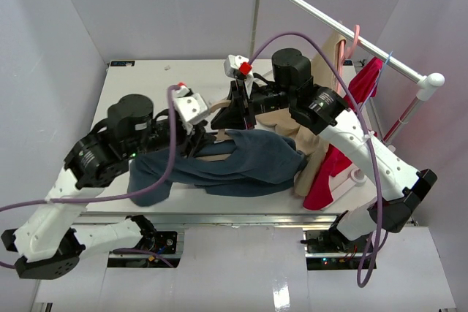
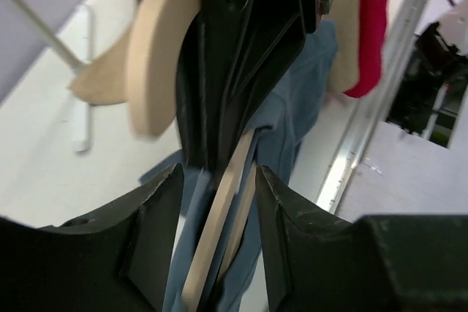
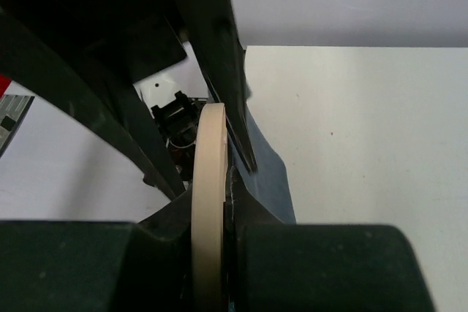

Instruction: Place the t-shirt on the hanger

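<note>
The slate-blue t-shirt [image 1: 245, 162] is held bunched above the white table [image 1: 139, 85], partly draped over the beige hanger [image 1: 217, 154]. My right gripper [image 1: 238, 111] is shut on the hanger's curved upper part [image 3: 208, 180], which stands edge-on between its fingers; blue fabric [image 3: 267, 173] shows just behind. My left gripper [image 1: 196, 140] sits near the shirt's middle. In the left wrist view its jaws [image 2: 219, 195] are narrowed around blue fabric [image 2: 281, 151] and the hanger's thin bars [image 2: 219, 217], which fill the gap. The right gripper's black body looms right in front of it.
A clothes rack rail [image 1: 344, 27] runs across the back right, carrying a tan garment [image 1: 333, 49], a pink hanger [image 1: 356, 38] and a thin blue hanger [image 1: 385, 60]. A red garment [image 1: 340, 162] and tan cloth [image 1: 281, 122] hang or lie beside the shirt's right end.
</note>
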You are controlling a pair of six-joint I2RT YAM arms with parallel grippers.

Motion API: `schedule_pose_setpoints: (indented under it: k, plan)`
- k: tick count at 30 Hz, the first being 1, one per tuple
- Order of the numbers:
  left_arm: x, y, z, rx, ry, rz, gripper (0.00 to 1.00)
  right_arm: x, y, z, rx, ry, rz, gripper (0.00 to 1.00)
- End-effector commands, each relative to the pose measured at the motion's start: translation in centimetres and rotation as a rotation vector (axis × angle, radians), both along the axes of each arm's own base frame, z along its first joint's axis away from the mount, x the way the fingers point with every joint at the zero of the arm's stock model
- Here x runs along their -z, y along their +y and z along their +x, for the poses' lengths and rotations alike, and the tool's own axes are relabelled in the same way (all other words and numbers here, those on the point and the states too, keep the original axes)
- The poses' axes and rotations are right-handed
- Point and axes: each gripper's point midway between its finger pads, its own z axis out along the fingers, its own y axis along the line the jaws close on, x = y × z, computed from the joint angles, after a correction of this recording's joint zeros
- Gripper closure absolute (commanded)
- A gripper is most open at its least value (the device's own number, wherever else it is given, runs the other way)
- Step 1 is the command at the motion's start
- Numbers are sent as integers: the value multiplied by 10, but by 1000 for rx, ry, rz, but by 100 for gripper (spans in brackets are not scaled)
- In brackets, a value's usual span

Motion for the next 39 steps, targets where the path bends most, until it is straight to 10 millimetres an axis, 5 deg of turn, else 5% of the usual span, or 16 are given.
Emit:
schedule_pose_setpoints:
  k: [1, 10, 19, 21, 22, 23, 30, 33, 35, 36, 39]
  plan:
    - [0, -17, -24, 169, 61, -2, 52, -41, -7, -18, -31, -129, 134, 92]
    - [20, -28, -27, 217, 83, -10, 65, -52, -15, -31, -50, -153, 216, 92]
    - [33, -46, -22, 245, 163, -8, 58, -56, -13, -37, -85, -150, 266, 92]
    - [43, -49, -21, 245, 190, 17, 70, -58, -12, -38, -90, -155, 275, 92]
    - [50, -50, -19, 239, 204, 35, 90, -59, -13, -38, -89, -154, 276, 92]
    - [54, -50, -18, 234, 210, 44, 98, -59, -13, -38, -87, -152, 275, 92]
    - [56, -46, -17, 214, 194, 31, 100, -55, -14, -33, -47, -163, 266, 92]
    - [49, -33, -9, 131, 162, 28, 90, -45, -14, -18, 50, -162, 226, 92]
    - [49, -18, -2, 47, 156, 71, 48, -36, -15, -13, 62, -162, 183, 92]
    - [46, -12, -2, 28, 149, 85, 40, -32, -14, -12, 63, -158, 162, 92]
    - [35, 1, -12, 31, 148, 97, 35, -21, -14, -12, 40, -147, 118, 92]
